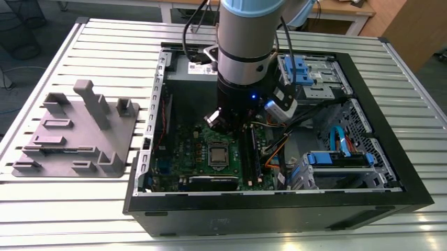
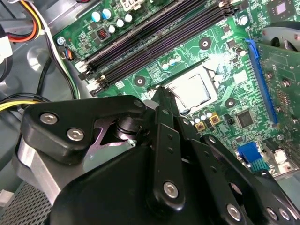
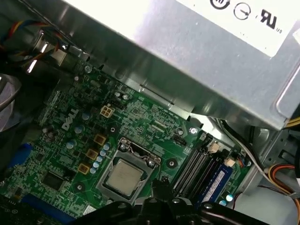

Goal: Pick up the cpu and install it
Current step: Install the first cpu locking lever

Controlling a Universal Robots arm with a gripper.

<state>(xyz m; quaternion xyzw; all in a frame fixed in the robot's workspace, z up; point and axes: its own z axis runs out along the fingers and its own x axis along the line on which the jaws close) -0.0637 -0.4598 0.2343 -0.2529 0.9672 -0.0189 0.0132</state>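
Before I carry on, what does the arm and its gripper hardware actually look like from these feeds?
The arm is a thick cylinder: pale blue cap band on top, silver-grey metal section, then a black wrist with a small blue light. Black cables run along it. A white and grey camera module is mounted at the wrist. The gripper is matte black, built of linked bars with silver screws on a silver base.

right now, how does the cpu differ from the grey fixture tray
The cpu is a small flat silver-grey square; the grey fixture tray is far larger, with upright blocks. The cpu sits in the socket on the green motherboard inside the computer case; the fixture tray lies outside it on the slatted table, at the exterior view's left. Both are greyish.
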